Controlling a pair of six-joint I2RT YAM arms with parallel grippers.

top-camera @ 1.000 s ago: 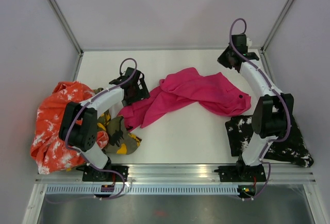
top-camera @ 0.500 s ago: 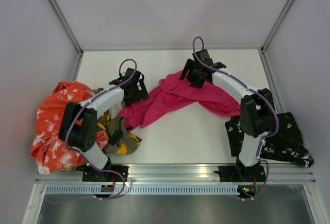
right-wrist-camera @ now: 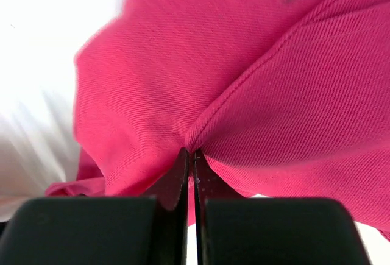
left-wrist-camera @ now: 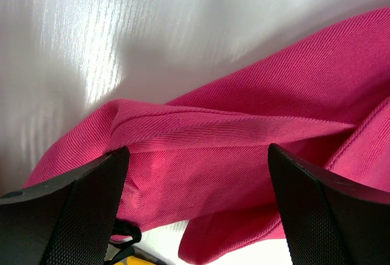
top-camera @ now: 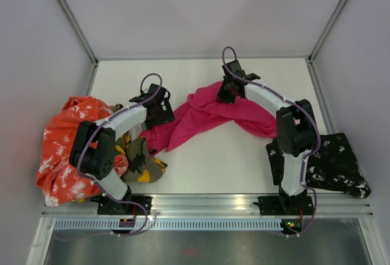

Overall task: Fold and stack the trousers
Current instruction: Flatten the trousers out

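**Pink trousers (top-camera: 201,116) lie left-right, one gripper at each part**

Crumpled mid-table, long axis left to right, bowed toward the far side. Left gripper (top-camera: 159,109) sits over the left end, jaws wide, with cloth between the fingers but not gripped. Right gripper (top-camera: 231,89) is at the far-middle hump, pinched closed on a seam ridge. Likely next move is grabbing the left end; the left arm is nearer. Orange-white pair (top-camera: 61,149) is left, black pair (top-camera: 335,164) near right.

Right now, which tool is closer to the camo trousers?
Left. The left tool is open over the left end of the pink trousers, just beyond the camo trousers. The right tool pinches the pink pair's far edge, well to the right.
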